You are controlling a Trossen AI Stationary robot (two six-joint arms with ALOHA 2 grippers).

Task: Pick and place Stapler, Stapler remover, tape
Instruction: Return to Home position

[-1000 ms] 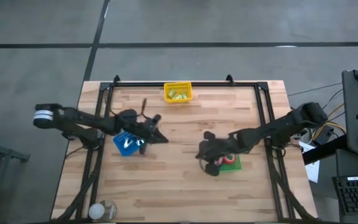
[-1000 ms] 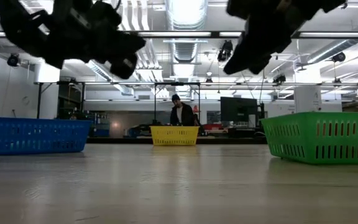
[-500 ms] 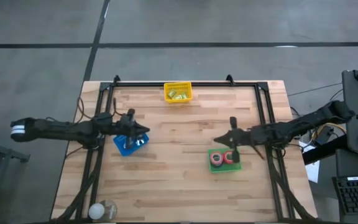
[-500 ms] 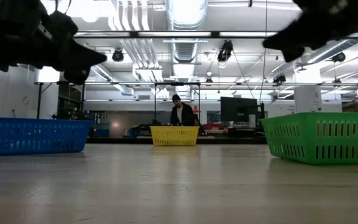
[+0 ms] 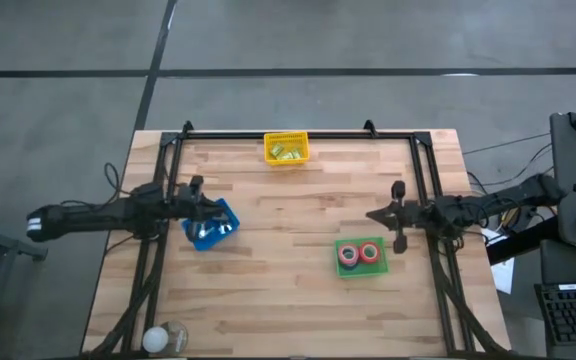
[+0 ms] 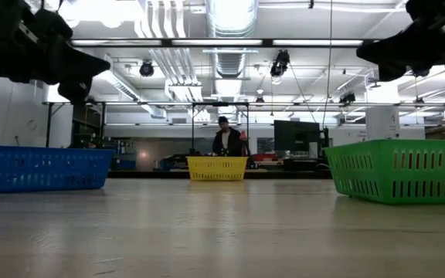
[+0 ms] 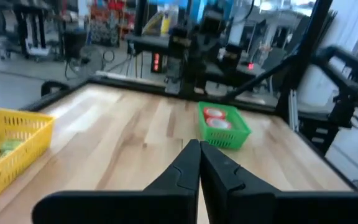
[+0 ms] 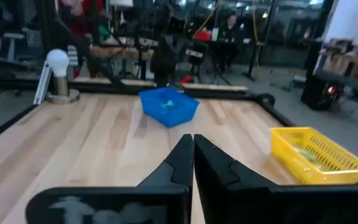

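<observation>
Two red rolls of tape (image 5: pixel 359 254) lie in the green basket (image 5: pixel 360 269) on the table's right half; the left wrist view shows them too, tape (image 7: pixel 216 118). A dark blue roll shows under the left red one. The blue basket (image 5: pixel 211 226) and yellow basket (image 5: pixel 286 149) hold small items that I cannot name as stapler or remover. My left gripper (image 5: pixel 212 207) hangs shut above the blue basket's far left side, pointing right, fingers together (image 7: pixel 199 155). My right gripper (image 5: pixel 371 215) hangs shut beyond the green basket, pointing left, fingers together (image 8: pixel 192 147). Neither holds anything.
The yellow basket stands at the middle of the far edge. A pale bulb-like object on a round base (image 5: pixel 164 338) sits at the near left corner. Black frame rails (image 5: pixel 423 175) run along the table's sides and far edge. Bare wood lies between the baskets. A person stands far behind the table (image 6: pixel 225 141).
Both arms have drawn back from the table's middle toward their own sides, and the right one has risen. My left gripper has moved from right of the blue basket to its left side. My right gripper has left the space over the green basket, uncovering the tape rolls inside.
</observation>
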